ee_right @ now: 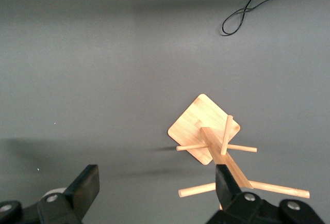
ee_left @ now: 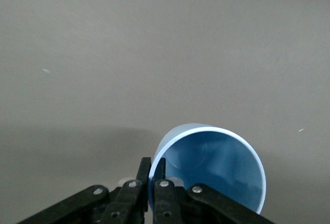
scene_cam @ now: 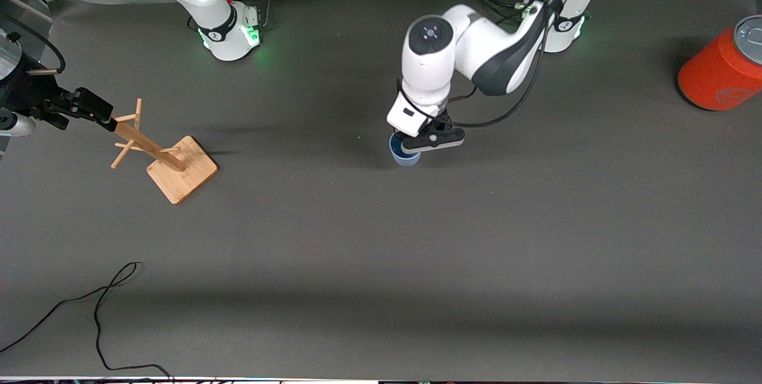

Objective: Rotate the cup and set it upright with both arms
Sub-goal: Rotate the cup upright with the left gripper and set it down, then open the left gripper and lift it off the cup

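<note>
Small pale-blue tapered plastic cup (scene_cam: 405,156) (ee_left: 216,167): one
Large orange-red cylindrical can (scene_cam: 720,68) with grey lid: one
Bamboo peg rack (scene_cam: 172,165) (ee_right: 209,133) on square base: one
Loose black cable (scene_cam: 101,318) (ee_right: 252,4): one
White jointed arms: two

Left end effector (scene_cam: 424,141) raised, fingers pinched; right end effector (ee_right: 154,188) spread, waiting.

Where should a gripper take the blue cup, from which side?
By the rim wall, from above. The cup is mouth-up and tapered, so one finger goes inside and one outside, as the left gripper is pinching it. The right gripper waits open over the wooden rack.
</note>
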### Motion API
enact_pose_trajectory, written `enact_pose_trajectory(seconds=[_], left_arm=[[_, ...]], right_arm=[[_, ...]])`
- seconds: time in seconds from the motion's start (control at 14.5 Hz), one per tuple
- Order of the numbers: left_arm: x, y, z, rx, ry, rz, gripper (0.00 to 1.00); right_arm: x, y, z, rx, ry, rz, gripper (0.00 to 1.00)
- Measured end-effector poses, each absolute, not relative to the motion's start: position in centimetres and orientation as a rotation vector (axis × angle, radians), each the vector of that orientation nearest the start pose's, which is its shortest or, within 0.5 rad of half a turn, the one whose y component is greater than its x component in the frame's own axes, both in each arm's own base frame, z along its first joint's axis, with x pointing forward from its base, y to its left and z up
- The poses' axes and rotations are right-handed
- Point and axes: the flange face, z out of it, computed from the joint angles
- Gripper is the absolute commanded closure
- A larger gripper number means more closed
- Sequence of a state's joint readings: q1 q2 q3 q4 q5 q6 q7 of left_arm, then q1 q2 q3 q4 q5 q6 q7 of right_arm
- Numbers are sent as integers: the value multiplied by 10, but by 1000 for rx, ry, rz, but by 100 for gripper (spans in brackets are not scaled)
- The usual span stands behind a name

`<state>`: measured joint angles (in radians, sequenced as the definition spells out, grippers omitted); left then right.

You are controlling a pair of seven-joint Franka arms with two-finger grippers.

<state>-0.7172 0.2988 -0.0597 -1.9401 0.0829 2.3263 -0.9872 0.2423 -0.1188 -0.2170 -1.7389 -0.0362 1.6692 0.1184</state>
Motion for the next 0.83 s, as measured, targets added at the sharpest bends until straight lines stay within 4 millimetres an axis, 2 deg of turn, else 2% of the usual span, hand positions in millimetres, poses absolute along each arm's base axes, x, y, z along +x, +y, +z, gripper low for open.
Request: enact_pose_trajectory(seconds=[0.14,0.28,0.41,0.55,0.62,0.69,0.83], left_arm=[[433,-424,296,-3180,-212,-141,100],[430,-423,270,-3189,-194,-140,100],[430,-425,253,-3193,-188,-134,100],[430,-426,251,-3196,-183,-138,100],[430,-426,251,-3197,-180,-138,68],[430,-426,251,-3198,-172,-139,16],[430,-426,250,-3198,-139,-138,0]], right_arm=[[526,3,616,-3145,141,-73,0],[527,4,615,-3146,140,-70,0],[527,4,614,-3146,140,-68,0],[527,4,614,-3146,140,-67,0],[527,4,614,-3146,140,-67,0],[527,4,614,-3146,140,-67,0],[527,4,614,-3146,140,-67,0]])
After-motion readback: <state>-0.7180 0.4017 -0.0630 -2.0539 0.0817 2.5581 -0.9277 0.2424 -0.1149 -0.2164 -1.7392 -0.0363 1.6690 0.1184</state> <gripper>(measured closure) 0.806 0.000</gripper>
